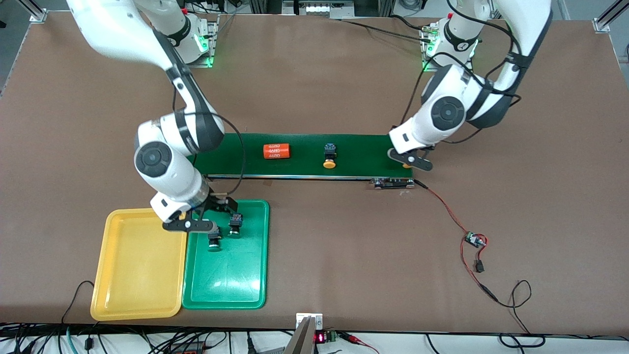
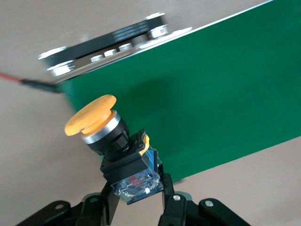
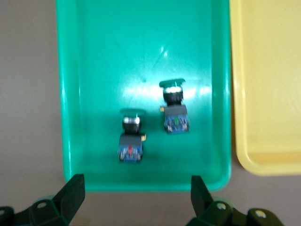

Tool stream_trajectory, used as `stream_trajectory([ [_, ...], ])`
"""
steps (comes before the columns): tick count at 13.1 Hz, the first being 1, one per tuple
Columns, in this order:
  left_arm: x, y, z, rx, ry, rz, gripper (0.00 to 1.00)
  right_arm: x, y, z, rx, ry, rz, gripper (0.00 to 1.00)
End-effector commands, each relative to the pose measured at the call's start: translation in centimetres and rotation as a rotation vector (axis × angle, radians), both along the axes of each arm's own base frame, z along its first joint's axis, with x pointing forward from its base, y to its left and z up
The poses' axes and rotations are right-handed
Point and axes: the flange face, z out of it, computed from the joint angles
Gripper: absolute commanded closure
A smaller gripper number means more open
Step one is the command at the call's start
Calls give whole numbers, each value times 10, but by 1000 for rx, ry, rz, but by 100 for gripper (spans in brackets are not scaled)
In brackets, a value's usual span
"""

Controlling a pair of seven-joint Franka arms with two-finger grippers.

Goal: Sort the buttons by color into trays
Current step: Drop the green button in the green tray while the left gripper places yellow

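The green tray (image 1: 227,280) holds two green-capped buttons (image 1: 236,223) (image 1: 214,239), lying side by side (image 3: 130,136) (image 3: 175,109). Beside it is the yellow tray (image 1: 140,263), its bare floor (image 3: 268,94) showing in the right wrist view. My right gripper (image 1: 218,202) hangs open over the green tray's edge nearest the belt, nothing between its fingers (image 3: 75,193). My left gripper (image 1: 410,164) is at the belt's end toward the left arm, shut (image 2: 138,197) on the blue body of a yellow-capped button (image 2: 90,114). Another yellow-capped button (image 1: 329,156) lies on the belt.
A long dark-green conveyor belt (image 1: 304,142) crosses the table's middle and carries an orange cylinder (image 1: 276,151) with white print. A red cable (image 1: 444,209) runs from the belt's end to a small circuit board (image 1: 474,241).
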Motion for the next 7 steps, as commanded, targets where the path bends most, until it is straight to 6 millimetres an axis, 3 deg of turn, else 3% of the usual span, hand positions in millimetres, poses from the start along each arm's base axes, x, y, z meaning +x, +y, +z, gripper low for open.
stream_trajectory([
  [1, 1, -22, -17, -77, -5, 15, 66, -56, -7, 27, -18, 23, -29, 0],
  [3, -3, -31, -24, -91, -5, 8, 64, -91, -15, 35, -33, 44, -29, 0],
  [4, -4, -32, -25, -91, -2, 7, 57, -103, -21, 33, -46, 69, -52, 0],
  [6, -2, -30, -18, -92, -15, 0, 0, -117, -20, 24, -54, 96, -140, 0],
  [7, 2, -26, -7, -89, -35, 13, 0, -127, -2, 18, -50, 99, -144, 0],
])
